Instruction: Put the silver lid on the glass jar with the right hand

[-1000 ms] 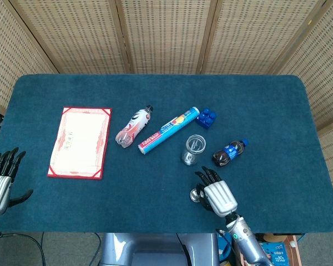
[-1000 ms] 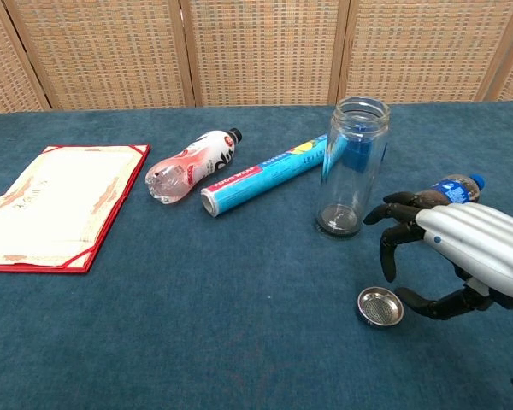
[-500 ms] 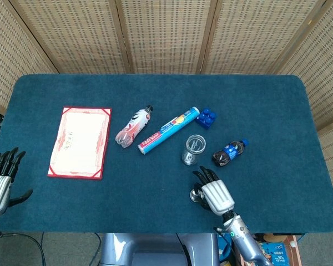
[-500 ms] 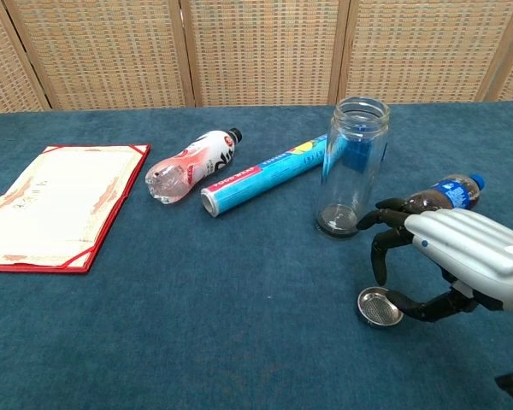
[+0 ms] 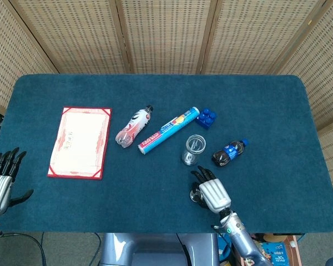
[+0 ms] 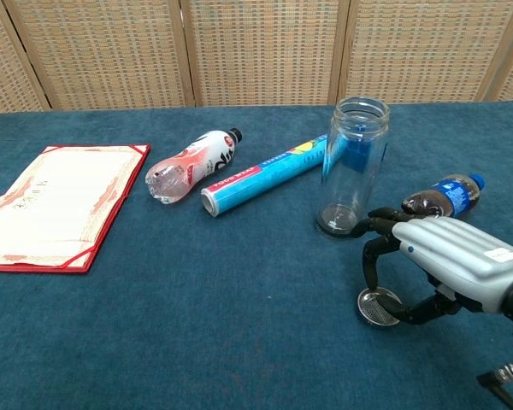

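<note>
The glass jar (image 6: 354, 166) stands upright and uncovered right of the table's middle; from above it shows as a clear ring (image 5: 193, 149). The silver lid (image 6: 379, 307) lies hollow side up on the cloth in front of the jar, also visible as a small disc (image 5: 196, 194). My right hand (image 6: 439, 265) hovers over the lid with its fingers curved down around it and its thumb below; whether they touch the lid I cannot tell. From overhead the right hand (image 5: 212, 192) sits just right of the lid. My left hand (image 5: 0, 182) hovers open at the table's left edge.
A dark cola bottle (image 6: 441, 196) lies right of the jar, close behind my right hand. A blue tube (image 6: 266, 175), a pink bottle (image 6: 191, 166), a blue block (image 5: 206, 117) and a red-edged certificate (image 6: 51, 204) lie further left and back.
My right hand has moved left and down toward the lid, so its fingers now arch over it. The lid, the jar and the left hand have stayed in place.
</note>
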Motion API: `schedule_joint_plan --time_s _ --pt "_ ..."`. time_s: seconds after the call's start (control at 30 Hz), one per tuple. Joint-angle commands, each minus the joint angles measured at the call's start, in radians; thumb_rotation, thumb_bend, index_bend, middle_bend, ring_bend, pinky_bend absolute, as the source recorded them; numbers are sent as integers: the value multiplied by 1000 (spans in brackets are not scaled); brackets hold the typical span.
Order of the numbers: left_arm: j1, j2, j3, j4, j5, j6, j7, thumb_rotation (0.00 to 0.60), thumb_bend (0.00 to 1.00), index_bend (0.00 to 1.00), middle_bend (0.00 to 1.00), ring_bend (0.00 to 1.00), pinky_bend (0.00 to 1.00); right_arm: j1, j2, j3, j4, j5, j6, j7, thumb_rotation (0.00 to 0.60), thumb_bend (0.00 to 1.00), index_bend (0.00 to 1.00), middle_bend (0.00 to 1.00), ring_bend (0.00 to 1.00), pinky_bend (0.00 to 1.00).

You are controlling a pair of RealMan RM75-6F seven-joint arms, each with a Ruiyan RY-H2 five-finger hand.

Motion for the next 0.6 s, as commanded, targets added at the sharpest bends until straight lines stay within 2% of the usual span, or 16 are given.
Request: schedule_joint_plan --time_s 0.03,0.6 --pt "0 0 0 0 0 -1 1 600 203 0 0 0 0 3 -4 0 5 3 -2 3 600 556 561 233 0 191" --pt "-2 -2 2 -2 3 -2 7 600 203 0 0 0 0 14 -24 -4 42 24 -18 19 600 556 561 236 1 191"
